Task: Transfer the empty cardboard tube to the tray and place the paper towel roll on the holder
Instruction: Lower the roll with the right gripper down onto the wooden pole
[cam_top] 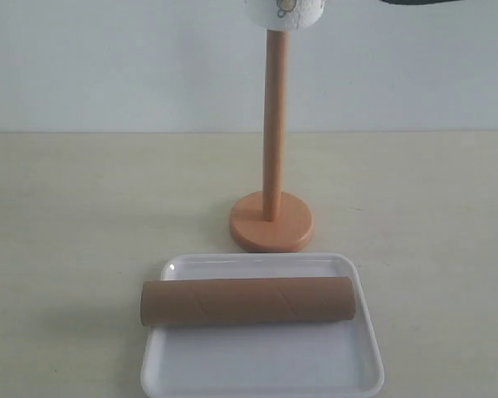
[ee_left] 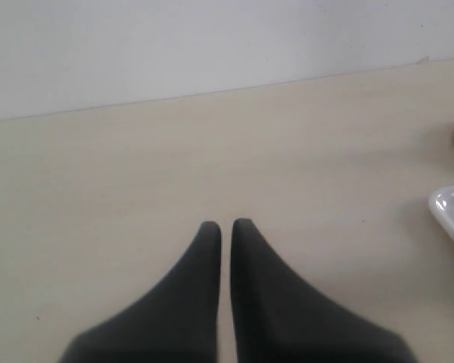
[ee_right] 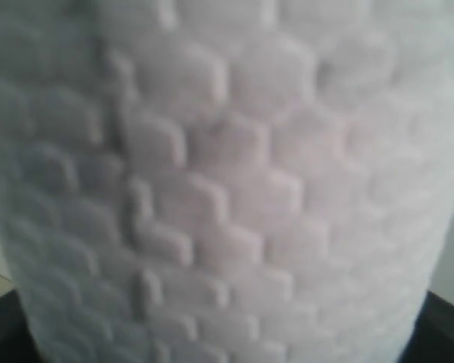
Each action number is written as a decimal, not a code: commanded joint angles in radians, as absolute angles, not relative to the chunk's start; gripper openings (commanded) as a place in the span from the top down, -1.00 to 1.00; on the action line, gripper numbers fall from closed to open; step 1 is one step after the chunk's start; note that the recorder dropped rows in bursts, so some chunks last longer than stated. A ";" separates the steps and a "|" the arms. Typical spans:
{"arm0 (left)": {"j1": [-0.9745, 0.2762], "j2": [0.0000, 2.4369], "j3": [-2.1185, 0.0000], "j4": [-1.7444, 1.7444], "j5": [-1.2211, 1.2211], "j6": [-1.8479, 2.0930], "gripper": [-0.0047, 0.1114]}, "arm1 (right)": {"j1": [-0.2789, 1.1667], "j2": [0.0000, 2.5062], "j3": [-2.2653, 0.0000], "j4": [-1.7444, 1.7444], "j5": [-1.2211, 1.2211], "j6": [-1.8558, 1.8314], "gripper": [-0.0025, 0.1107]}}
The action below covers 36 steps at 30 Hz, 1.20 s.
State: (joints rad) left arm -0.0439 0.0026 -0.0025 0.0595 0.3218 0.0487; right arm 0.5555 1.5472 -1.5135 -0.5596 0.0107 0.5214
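Now: paper towel roll top-centre over the holder post, cardboard tube in the tray lower-centre; left gripper pressed together, empty, right gripper holding the paper towel roll; risk: misaligned core snags the post, toppling holder.

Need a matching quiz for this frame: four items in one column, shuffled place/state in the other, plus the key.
Column one
1. cardboard tube
2. paper towel roll
3. holder
4. left end effector

Column two
A. standing upright on the table, beyond the tray in the exterior view
B. shut, holding nothing
C. lying on its side across the tray
D. at the top end of the holder, partly out of frame

Pairs: 1-C, 2-D, 3-A, 4-B
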 commanded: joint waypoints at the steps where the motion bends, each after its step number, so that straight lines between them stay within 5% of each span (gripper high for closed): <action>1: -0.041 0.000 0.000 0.048 0.315 0.046 0.85 | 0.557 1.560 -1.529 -0.556 0.034 0.525 0.96; 16: -0.041 0.000 0.000 0.048 0.315 0.046 0.85 | 0.557 1.719 -1.527 -0.564 0.029 0.521 0.96; 27: -0.041 0.000 0.000 0.048 0.315 0.046 0.85 | 0.557 1.723 -1.298 -0.552 -0.306 0.435 0.96; 36: -0.041 0.000 0.000 0.048 0.315 0.046 0.85 | 0.557 1.723 -1.218 -0.403 -0.337 0.270 0.96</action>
State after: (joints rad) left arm -0.0439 0.0026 -0.0025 0.0595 0.3218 0.0487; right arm 0.5570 1.7337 -1.2343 -0.4414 -0.2874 0.3129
